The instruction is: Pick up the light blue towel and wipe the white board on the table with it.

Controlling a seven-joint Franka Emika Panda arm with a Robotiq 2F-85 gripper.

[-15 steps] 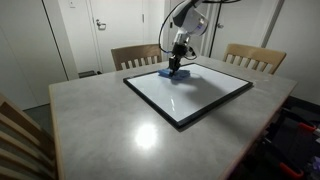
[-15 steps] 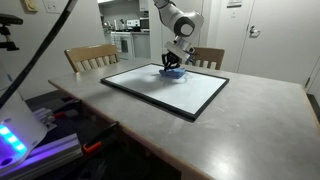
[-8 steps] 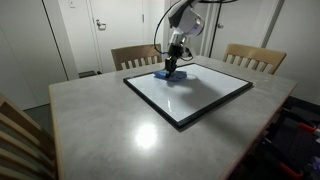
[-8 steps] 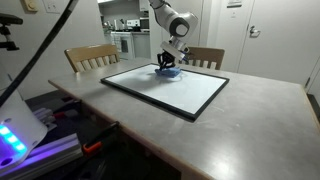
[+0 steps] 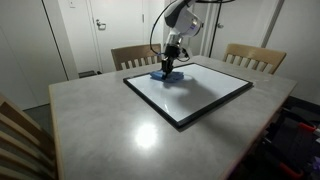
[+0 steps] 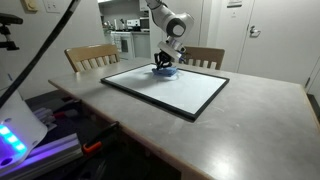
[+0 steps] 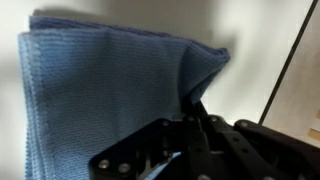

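A white board (image 5: 195, 92) with a black frame lies on the grey table; it also shows in an exterior view (image 6: 165, 89). My gripper (image 5: 168, 68) presses the light blue towel (image 5: 164, 75) onto the board's far corner, also seen in an exterior view (image 6: 167, 72). In the wrist view the folded towel (image 7: 100, 95) fills the left, and my gripper (image 7: 195, 110) is shut on its edge, with white board (image 7: 260, 40) to the right.
The grey table (image 5: 120, 130) holds the board. Wooden chairs stand behind it (image 5: 135, 55) (image 5: 252, 57) and one at the near corner (image 5: 20, 140). In an exterior view, equipment with a blue light (image 6: 15, 140) sits beside the table.
My gripper has slid the towel along the board's far edge, toward the left in both exterior views.
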